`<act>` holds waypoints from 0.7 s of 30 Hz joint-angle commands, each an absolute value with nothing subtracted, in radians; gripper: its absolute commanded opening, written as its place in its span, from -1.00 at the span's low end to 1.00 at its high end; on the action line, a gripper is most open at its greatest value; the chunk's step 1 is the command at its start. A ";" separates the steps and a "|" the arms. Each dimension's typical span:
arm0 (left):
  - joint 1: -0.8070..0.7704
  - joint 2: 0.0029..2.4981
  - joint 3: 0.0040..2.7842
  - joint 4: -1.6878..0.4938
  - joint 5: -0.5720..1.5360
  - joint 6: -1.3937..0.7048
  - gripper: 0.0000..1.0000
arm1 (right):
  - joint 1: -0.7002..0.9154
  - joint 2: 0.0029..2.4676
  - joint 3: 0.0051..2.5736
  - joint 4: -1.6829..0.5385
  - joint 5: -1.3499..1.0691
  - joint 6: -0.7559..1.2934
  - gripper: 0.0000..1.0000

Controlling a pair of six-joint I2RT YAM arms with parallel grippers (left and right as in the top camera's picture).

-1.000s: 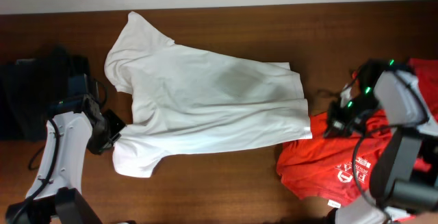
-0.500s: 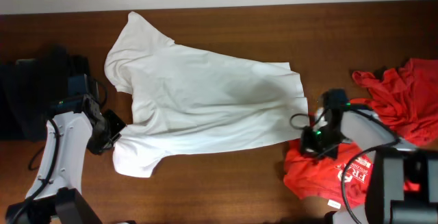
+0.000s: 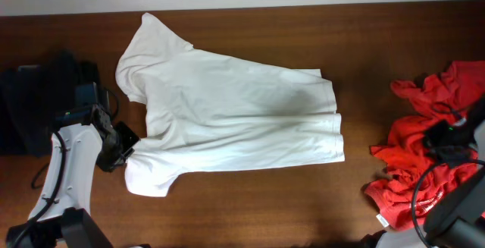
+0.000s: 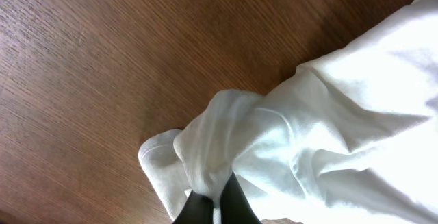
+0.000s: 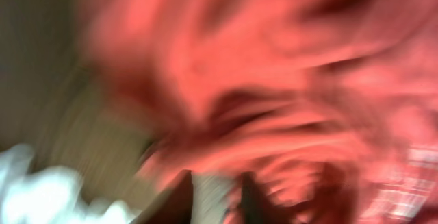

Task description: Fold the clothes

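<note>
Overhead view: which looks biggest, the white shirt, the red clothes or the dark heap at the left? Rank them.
1. white shirt, clearly largest.
2. red clothes.
3. dark heap.
The last two are close, and both run off the picture's edge, so that order is unsure.

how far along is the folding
Early. Done: the white shirt lies spread on the table, no finished fold visible. In hand: the left gripper pinches a bunched edge. Left: folding it, then the red clothes heaped by the right gripper, whose view is blurred.
</note>
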State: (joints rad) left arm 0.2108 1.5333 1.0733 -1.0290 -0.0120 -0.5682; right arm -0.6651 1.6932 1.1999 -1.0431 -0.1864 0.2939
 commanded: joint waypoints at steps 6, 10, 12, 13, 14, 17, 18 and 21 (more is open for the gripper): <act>0.209 1.525 1.076 -1.030 -0.015 -0.579 -0.99 | -0.292 1.690 0.994 -1.003 -0.389 0.073 -0.07; 0.209 1.525 1.076 -1.030 -0.015 -0.579 -0.99 | -0.186 1.690 0.822 -0.774 -0.381 0.176 -0.03; 0.209 1.525 1.076 -1.030 -0.015 -0.579 -0.99 | -0.152 1.691 0.775 -0.696 -0.382 0.212 0.01; 0.209 1.525 1.076 -1.030 -0.015 -0.579 -0.99 | -0.139 1.691 0.762 -0.673 -0.382 0.220 0.00; 0.209 1.525 1.076 -1.030 -0.015 -0.579 -0.99 | -0.115 1.691 0.749 -0.640 -0.382 0.226 -0.03; 0.209 1.525 1.076 -1.030 -0.015 -0.579 -0.99 | -0.084 1.691 0.744 -0.619 -0.380 0.227 -0.68; 0.209 1.525 1.076 -1.031 -0.015 -0.579 -0.99 | -0.085 1.691 0.744 -0.619 -0.373 0.228 -0.92; 0.209 1.525 1.076 -1.030 -0.014 -0.578 -1.00 | -0.087 1.691 0.755 -0.641 -0.298 0.253 -0.93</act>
